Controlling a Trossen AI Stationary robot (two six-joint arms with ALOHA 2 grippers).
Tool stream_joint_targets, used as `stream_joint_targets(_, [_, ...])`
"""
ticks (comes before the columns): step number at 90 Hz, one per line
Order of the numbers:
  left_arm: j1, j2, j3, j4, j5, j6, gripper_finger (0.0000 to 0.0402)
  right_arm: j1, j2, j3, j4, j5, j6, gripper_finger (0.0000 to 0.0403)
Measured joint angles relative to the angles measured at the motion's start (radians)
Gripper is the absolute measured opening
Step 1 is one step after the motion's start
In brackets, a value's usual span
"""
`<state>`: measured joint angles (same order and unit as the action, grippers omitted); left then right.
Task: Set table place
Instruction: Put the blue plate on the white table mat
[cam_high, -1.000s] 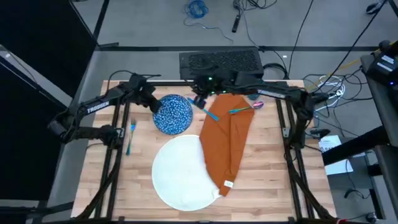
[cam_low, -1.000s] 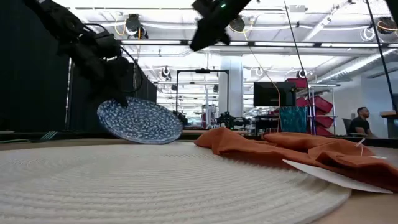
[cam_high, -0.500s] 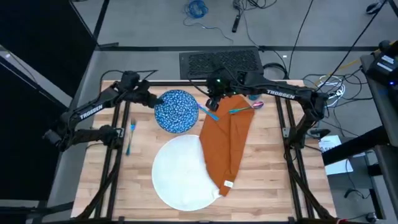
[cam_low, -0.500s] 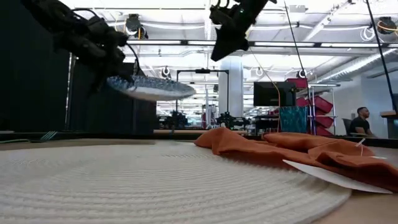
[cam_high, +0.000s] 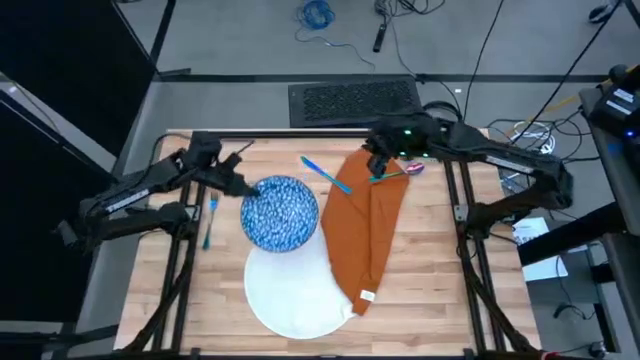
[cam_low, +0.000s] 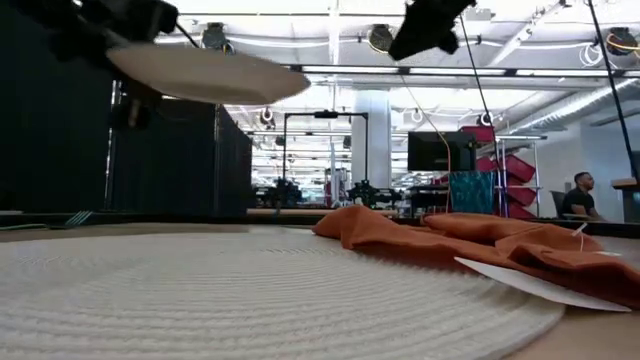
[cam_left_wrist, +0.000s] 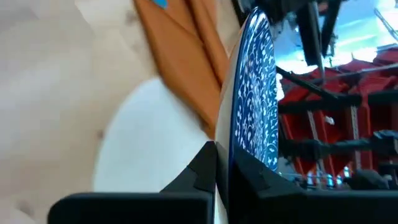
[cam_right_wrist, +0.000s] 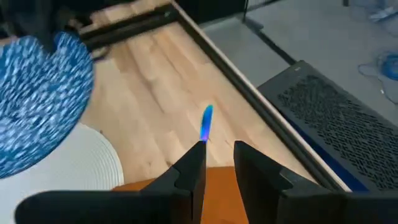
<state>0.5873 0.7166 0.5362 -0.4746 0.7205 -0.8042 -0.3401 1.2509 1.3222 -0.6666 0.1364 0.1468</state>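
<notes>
The blue speckled plate (cam_high: 281, 211) hangs in the air, clamped at its rim by the left tool (cam_high: 237, 188); nothing shows inside it. It sits over the far edge of the white round placemat (cam_high: 292, 281), which lies flat on the worktop (cam_high: 420, 275) and carries nothing but one edge of the orange napkin (cam_high: 364, 233). The napkin lies just right of the placemat, overlapping its right rim.

Three light-blue cutlery pieces show: a fork (cam_high: 210, 219) left of the placemat, one piece (cam_high: 325, 174) at the napkin's far left corner, and another (cam_high: 387, 175) on the napkin's far end.

The right tool (cam_high: 377, 152) hovers above the napkin's far end, its fingers (cam_right_wrist: 189, 168) slightly parted and holding nothing.
</notes>
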Motion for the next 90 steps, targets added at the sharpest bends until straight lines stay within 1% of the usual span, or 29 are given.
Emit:
stream_joint_targets(5, [-0.076,-0.046,-0.04,0.005,-0.059,-0.077,0.0,0.001,-0.02,-0.001,0.001,0.0,0.006,0.007])
stream_joint_targets(10, [-0.164,-0.084,-0.081,0.047,-0.118,-0.164,0.0,0.001,-0.032,-0.001,0.003,-0.001,0.011,0.007])
stream_joint_targets(21, [-0.374,-0.108,-0.168,0.247,-0.268,-0.345,0.0,0.002,-0.048,-0.001,0.001,-0.001,0.017,0.007])
stream_joint_targets(28, [-0.501,-0.092,-0.213,0.368,-0.371,-0.416,0.0,0.002,-0.05,-0.001,-0.003,0.0,0.017,0.007])
stream_joint_targets(35, [-0.603,-0.043,-0.225,0.399,-0.476,-0.443,0.0,0.002,-0.05,-0.001,-0.005,-0.001,0.017,0.007])
stream_joint_targets(41, [-0.672,0.003,-0.245,0.405,-0.537,-0.469,0.0,0.006,-0.05,-0.001,-0.004,0.0,0.014,0.007])
stream_joint_targets(45, [-0.713,0.04,-0.263,0.438,-0.578,-0.487,0.0,0.008,-0.05,-0.001,-0.004,-0.001,0.01,0.007])
stream_joint_targets(51, [-0.762,0.107,-0.269,0.545,-0.62,-0.512,0.0,0.008,-0.049,-0.001,-0.003,-0.001,0.009,0.007])
stream_joint_targets(57, [-0.796,0.174,-0.263,0.612,-0.647,-0.526,0.0,0.008,-0.049,-0.001,-0.003,-0.001,0.008,0.007])
stream_joint_targets(67, [-0.832,0.317,-0.265,0.741,-0.655,-0.527,0.0,0.008,-0.049,-0.001,-0.003,-0.001,0.007,0.007])
stream_joint_targets(72, [-0.846,0.381,-0.25,0.762,-0.662,-0.543,0.0,0.008,-0.049,-0.001,-0.003,-0.001,0.006,0.007])
stream_joint_targets(90, [-0.89,0.546,-0.241,0.917,-0.665,-0.56,0.0,0.021,-0.049,-0.001,-0.008,-0.001,0.003,0.007])
